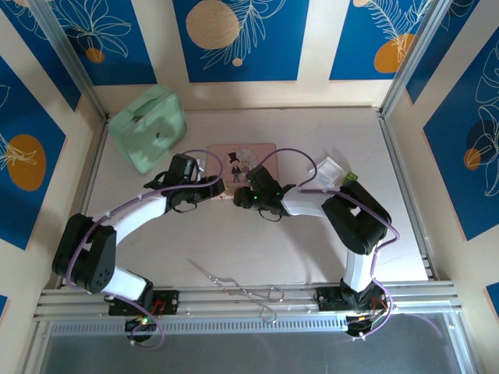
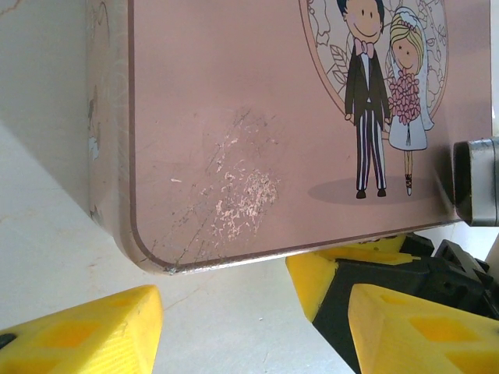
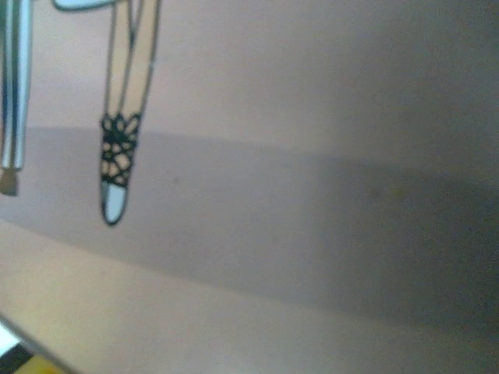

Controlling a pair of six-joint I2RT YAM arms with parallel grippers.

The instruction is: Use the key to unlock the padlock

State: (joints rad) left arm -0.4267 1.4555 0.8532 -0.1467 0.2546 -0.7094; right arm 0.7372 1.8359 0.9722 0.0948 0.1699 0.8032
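Note:
A pink picture tin [image 1: 242,160] lies flat mid-table. Over its lid, beside the printed couple, sits a small silvery-grey block that is part of my right gripper's camera. The printed lid shows very close in my right wrist view. The key is out of view. My left gripper [image 2: 253,319] hovers open just off the tin's near corner, with bare table between its yellow fingers [image 2: 86,335]. My right gripper [image 1: 244,195] is pressed in at the tin's near edge, right beside the left gripper [image 1: 221,187]. One of the right gripper's yellow fingers [image 2: 331,273] pokes out under the tin's rim.
A mint-green pouch [image 1: 148,128] lies at the back left. A white packet [image 1: 331,171] rests right of the tin. A long thin wire-like metal tool [image 1: 242,288] lies near the front rail. Metal rails border the table.

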